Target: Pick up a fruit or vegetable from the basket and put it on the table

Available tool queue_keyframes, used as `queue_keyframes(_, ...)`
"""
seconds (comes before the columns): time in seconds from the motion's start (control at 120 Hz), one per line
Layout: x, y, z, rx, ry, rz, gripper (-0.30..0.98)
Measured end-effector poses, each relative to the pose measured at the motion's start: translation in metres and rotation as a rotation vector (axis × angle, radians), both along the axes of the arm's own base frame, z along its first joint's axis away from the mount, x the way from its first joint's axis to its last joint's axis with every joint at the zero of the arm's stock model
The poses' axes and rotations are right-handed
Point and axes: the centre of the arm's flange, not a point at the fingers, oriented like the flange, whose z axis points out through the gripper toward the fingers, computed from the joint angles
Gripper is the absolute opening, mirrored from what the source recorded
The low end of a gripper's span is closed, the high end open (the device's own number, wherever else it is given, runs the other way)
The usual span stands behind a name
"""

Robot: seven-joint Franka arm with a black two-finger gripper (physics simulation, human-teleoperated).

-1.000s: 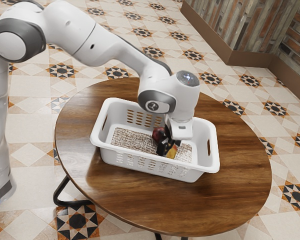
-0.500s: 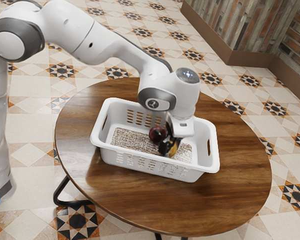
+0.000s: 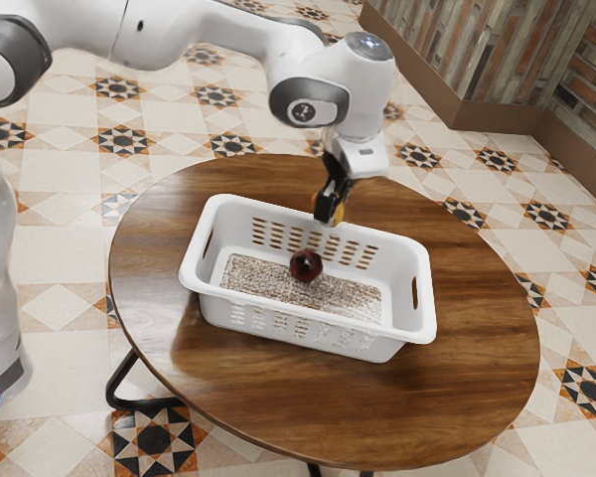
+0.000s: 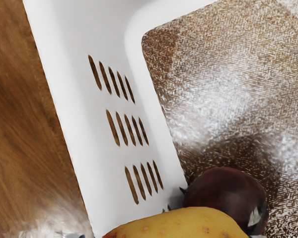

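The gripper (image 3: 332, 208) is closed around a yellow fruit (image 4: 186, 224) with a reddish blush, its black fingers holding the piece up off the basket's speckled bottom (image 3: 263, 282). This is the piece picked for the table, and it is in the air, not set down. In the exterior view it appears beside the far long rim of the basket (image 3: 423, 328), mostly hidden by the fingers; it seems to be above that rim, though from this angle I can't be sure how far over the edge it hangs. The arm (image 3: 308, 75) reaches in from the exterior view's left, with its wrist higher than the basket. Inside the basket, a dark red, round piece of produce (image 3: 305, 265) rests on the bottom, apart from the yellow one. The wrist view shows it glossy and nearly purple, partly behind the held fruit, with a small pointed tip sticking out toward the basket's slotted wall. The basket is white plastic, with rows of narrow slots along its long sides and a handle opening at each end. It stands upright on the round wooden table (image 3: 457, 397), with bare brown wood all around it.
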Motion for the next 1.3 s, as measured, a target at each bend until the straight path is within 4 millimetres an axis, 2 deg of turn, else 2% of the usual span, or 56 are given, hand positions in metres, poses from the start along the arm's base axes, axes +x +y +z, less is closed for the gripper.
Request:
queue_keyframes(0.083, -0.007, 0.069, -0.001, -0.005, 0.043, 0.146, 0.26)
queue_keyframes(0.15, -0.014, 0.103, -0.003, -0.011, 0.077, 0.224, 0.25)
queue_keyframes(0.2, -0.019, 0.114, -0.004, -0.015, 0.097, 0.257, 0.25)
queue_keyframes(0.367, -0.030, 0.136, -0.007, -0.024, 0.149, 0.326, 0.25)
queue_keyframes(0.533, -0.036, 0.168, -0.008, -0.029, 0.142, 0.399, 0.25)
queue_keyframes(0.617, -0.035, 0.175, -0.009, -0.029, 0.125, 0.414, 0.25)
queue_keyframes(0.75, -0.030, 0.174, -0.008, -0.029, 0.094, 0.414, 0.28)
queue_keyframes(0.867, -0.031, 0.182, -0.004, -0.048, 0.076, 0.438, 0.45)
queue_keyframes(0.983, -0.034, 0.195, 0.000, -0.069, 0.065, 0.471, 0.58)
queue_keyframes(1.3, -0.032, 0.190, 0.001, -0.086, 0.067, 0.467, 0.67)
